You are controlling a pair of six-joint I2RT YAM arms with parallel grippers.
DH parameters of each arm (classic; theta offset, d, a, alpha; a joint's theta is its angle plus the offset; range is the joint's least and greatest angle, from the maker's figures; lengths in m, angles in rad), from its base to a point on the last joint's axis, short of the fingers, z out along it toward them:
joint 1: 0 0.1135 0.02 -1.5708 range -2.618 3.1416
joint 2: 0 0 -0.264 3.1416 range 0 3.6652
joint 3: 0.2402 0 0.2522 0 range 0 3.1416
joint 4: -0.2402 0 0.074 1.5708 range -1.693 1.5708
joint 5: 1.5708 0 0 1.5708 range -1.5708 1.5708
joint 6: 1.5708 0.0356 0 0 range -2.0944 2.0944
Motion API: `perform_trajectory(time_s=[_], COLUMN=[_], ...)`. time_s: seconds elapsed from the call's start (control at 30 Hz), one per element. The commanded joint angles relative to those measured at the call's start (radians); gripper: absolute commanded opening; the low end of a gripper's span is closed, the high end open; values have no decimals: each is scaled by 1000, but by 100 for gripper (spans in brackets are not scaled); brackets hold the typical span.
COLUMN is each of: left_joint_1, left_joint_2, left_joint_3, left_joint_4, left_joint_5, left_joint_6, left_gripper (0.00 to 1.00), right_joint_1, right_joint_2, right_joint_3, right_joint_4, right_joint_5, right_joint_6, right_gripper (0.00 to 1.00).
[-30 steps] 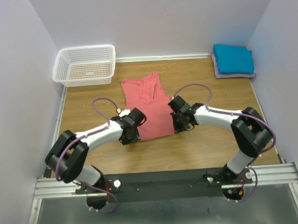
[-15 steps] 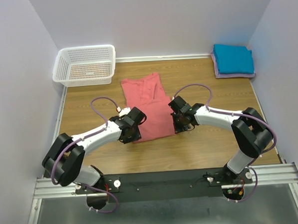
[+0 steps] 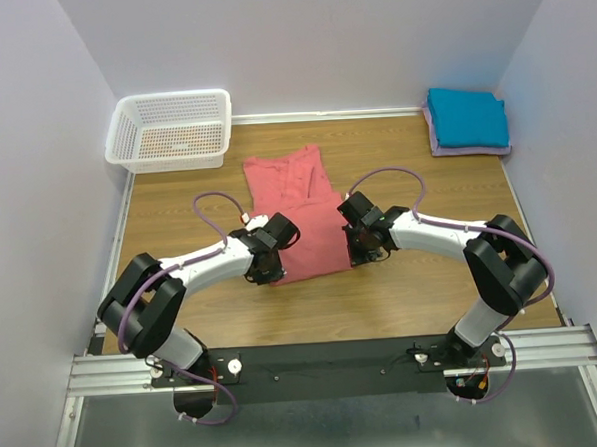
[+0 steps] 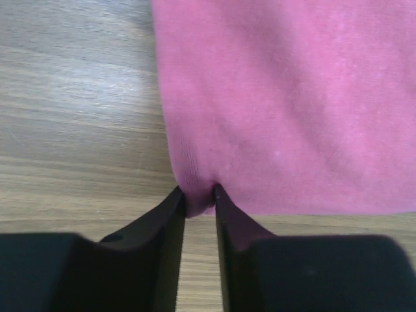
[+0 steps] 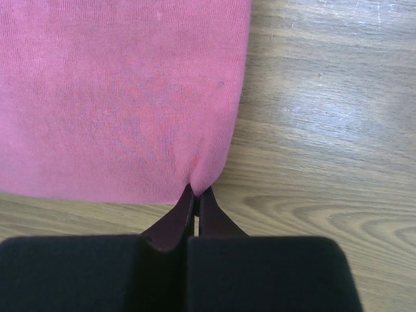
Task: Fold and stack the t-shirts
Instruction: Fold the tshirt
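A salmon-pink t-shirt [image 3: 296, 209] lies partly folded in the middle of the table, its near hem toward the arms. My left gripper [image 3: 267, 271] [image 4: 199, 195] pinches the shirt's near left corner [image 4: 198, 198], with the cloth bunched between both fingers. My right gripper [image 3: 355, 253] [image 5: 196, 190] is shut tight on the near right corner [image 5: 208, 172]. Both corners rest low on the wood. A folded teal-blue t-shirt [image 3: 466, 117] lies on a folded pale lavender one [image 3: 472, 151] at the back right corner.
A white lattice basket [image 3: 170, 130] stands at the back left. Purple-grey walls enclose the table on the left, back and right. Bare wood [image 3: 403, 298] shows between the shirt and the arm bases.
My left gripper has slid right to the shirt's near left corner and its jaws have closed onto the cloth. The right gripper has kept its hold without moving.
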Motion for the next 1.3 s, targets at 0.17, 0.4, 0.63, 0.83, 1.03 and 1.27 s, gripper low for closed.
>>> perform_trajectory(time_s=[0.17, 0.4, 0.63, 0.83, 1.03, 1.27], left_joint_1=[-10, -114, -377, -401, -252, -116], left_joint_2=[48, -67, -306, -406, -454, -439], left_joint_3=[-30, -42, -82, 15, 29, 122], left_joint_4=[-26, -150, -303, -399, -354, -371], left_joint_5=[14, 135, 359, 356, 369, 300], left_joint_6=[36, 56, -135, -142, -63, 53], left_gripper=[0, 0, 0, 0, 0, 0], right_joint_1=[5, 7, 14, 16, 2, -6], right_joint_2=[11, -124, -377, -406, -304, -180], right_joint_3=[-35, -106, -100, 90, 333, 532], right_joint_4=[-120, -317, -659, -804, -826, -822], right_joint_5=[7, -157, -234, -124, 27, 56], right_joint_6=[-35, -50, -57, -46, -75, -124], right_gripper=[1, 1, 1, 1, 1, 1])
